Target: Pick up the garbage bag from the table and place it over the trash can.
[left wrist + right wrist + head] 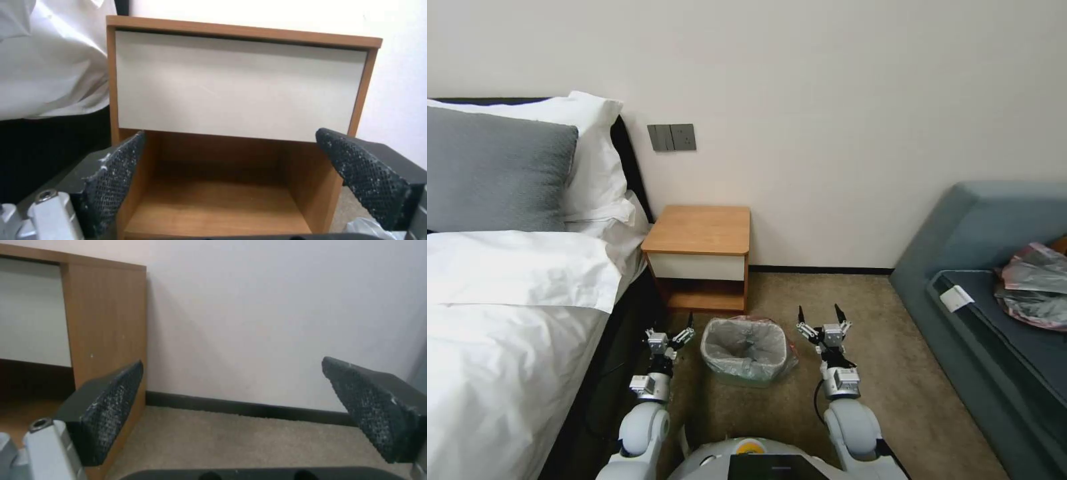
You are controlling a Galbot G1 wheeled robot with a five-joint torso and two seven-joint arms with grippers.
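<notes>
Flanking the trash can (pixel 742 352), your left gripper (pixel 670 335) and right gripper (pixel 823 321) hang spread and empty; the garbage bag (pixel 746 341) already lines it, table (pixel 700 230) beyond.

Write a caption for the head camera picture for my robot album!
Bag done: the garbage bag lines the trash can before the table, left gripper and right gripper open at either side.

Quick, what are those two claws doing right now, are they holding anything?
Left gripper: open, holding nothing, beside the trash can.
Right gripper: open, holding nothing, on the can's other side.
</notes>
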